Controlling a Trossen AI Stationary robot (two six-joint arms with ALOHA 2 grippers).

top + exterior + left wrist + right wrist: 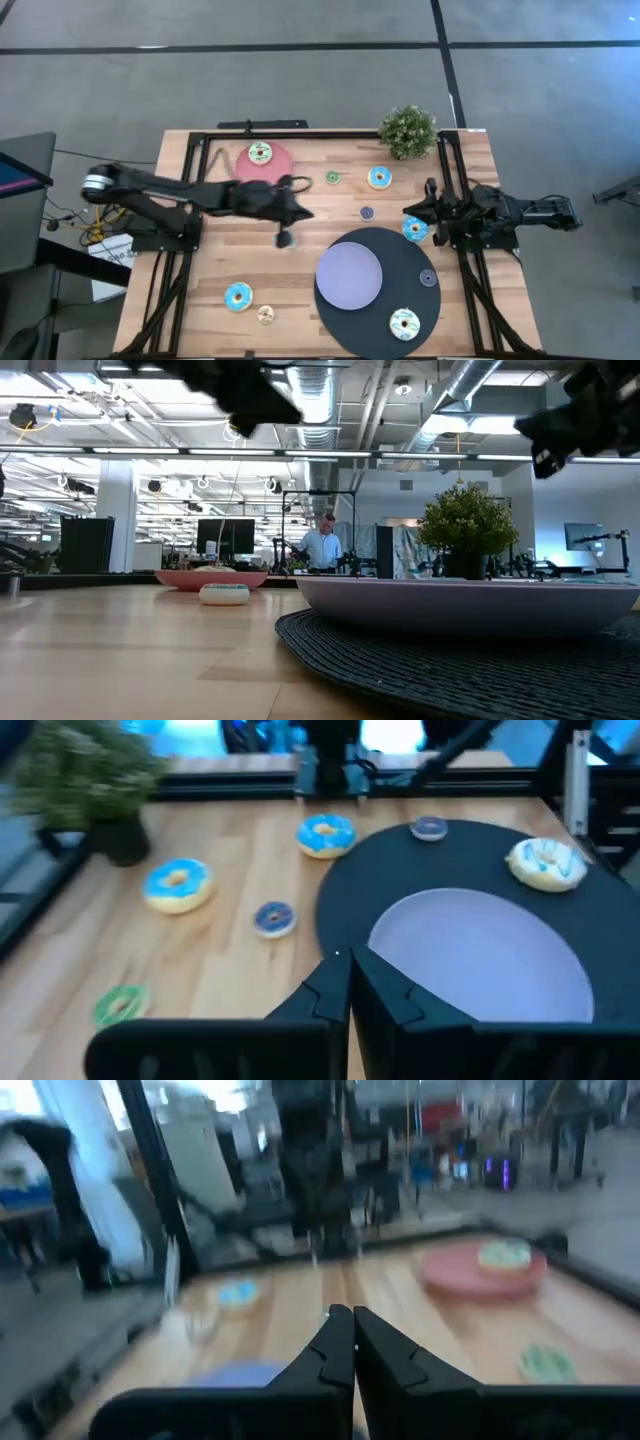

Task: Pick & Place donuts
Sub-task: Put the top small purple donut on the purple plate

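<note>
Overhead, the left gripper (285, 238) hangs above the middle of the wooden slatted counter (200, 280), its dark fingers (385, 1000) pressed together with nothing between them. It sits just beside the round black woven mat (440, 310) and near the pink round plate (265, 162), which carries a cream-white iced donut (260, 153).

The right gripper (412, 208) waits at the counter's right edge, its fingers (340, 1355) likewise closed on nothing, close to a blue iced donut (415, 229) lying at the mat's upper rim.

On the mat rests a lavender round plate (349, 277), bare on top. A white iced donut with blue stripes (404, 323) lies on the mat near its lower edge, and a tiny purple ring (428, 278) sits on the mat by its right side.

Loose on the wood are a second blue iced donut (379, 178) near the small green potted plant (408, 130), a tiny green ring (332, 178), a small dark purple ring (367, 213), a third blue iced donut (238, 297) toward the lower left, and what seems to be a small tan ring (265, 315) just beside it.

Across the room in the low view, a person (322, 547) stands among desks.
</note>
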